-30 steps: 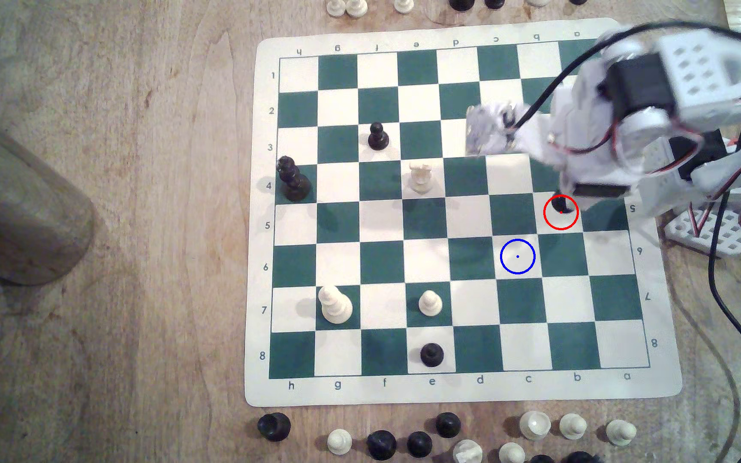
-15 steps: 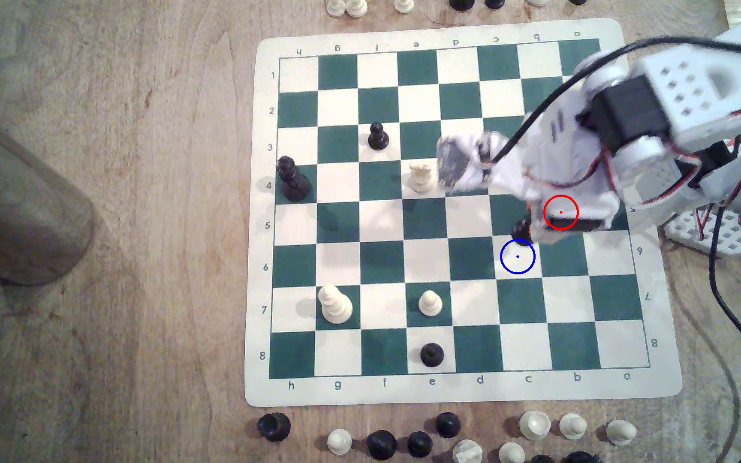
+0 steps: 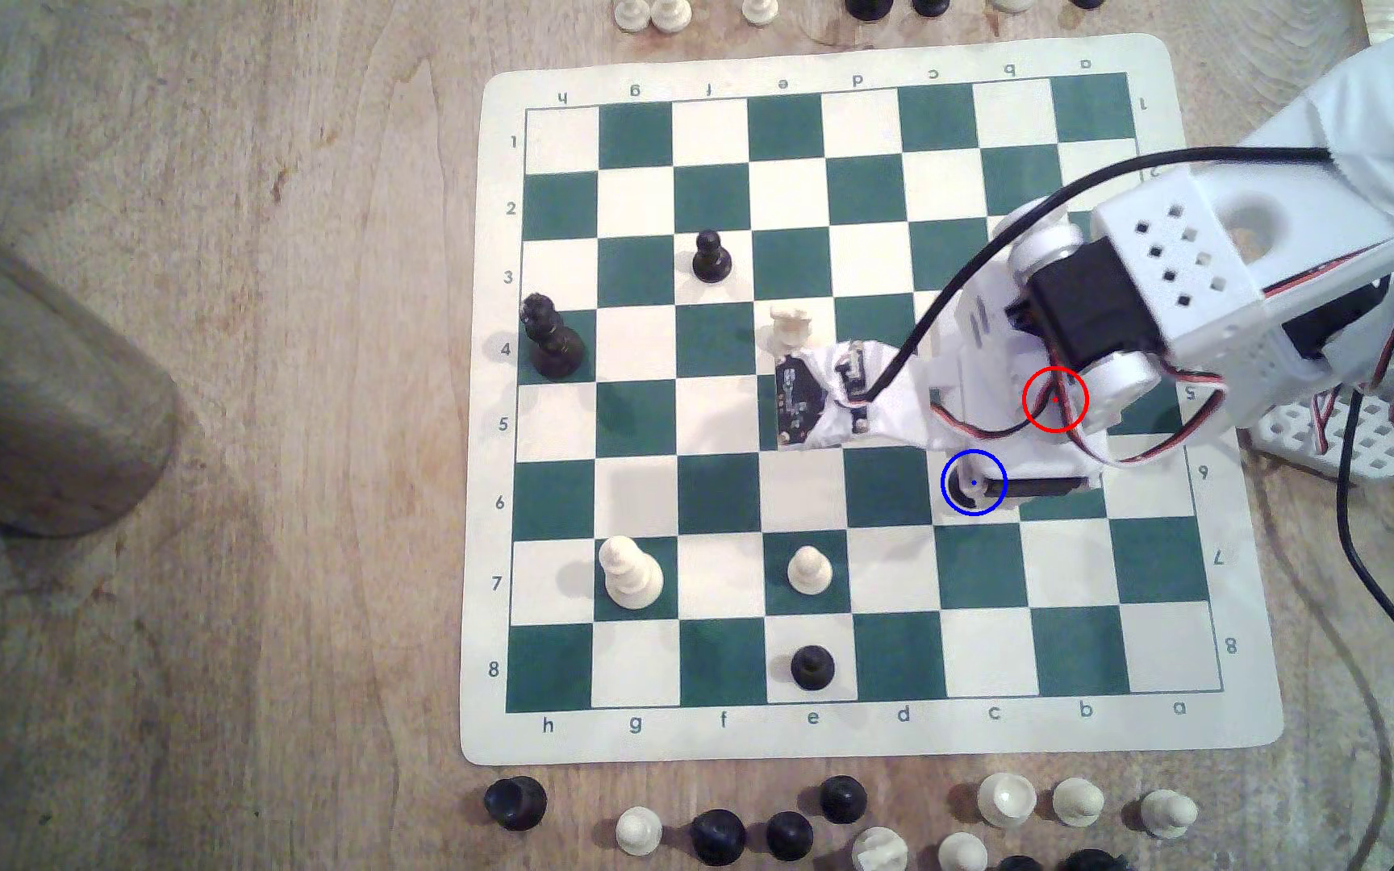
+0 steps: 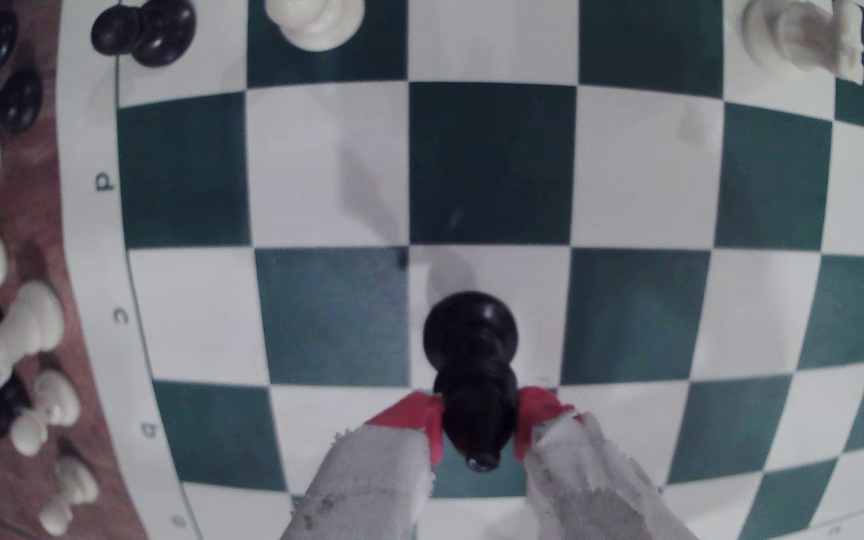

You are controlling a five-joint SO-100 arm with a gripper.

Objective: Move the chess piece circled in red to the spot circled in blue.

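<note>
Gripping the black bishop (image 4: 474, 374) by its upper half, the gripper (image 4: 477, 423) has its two red-tipped fingers (image 4: 422, 415) closed against either side of the piece. In the exterior view the bishop (image 3: 964, 492) sits inside the blue ring (image 3: 974, 482), right of the frame's centre, on a white square of the chessboard (image 3: 870, 737) (whether its base touches the board I cannot tell). The red ring (image 3: 1055, 399), just up and right, lies over the arm (image 3: 1180, 276).
</note>
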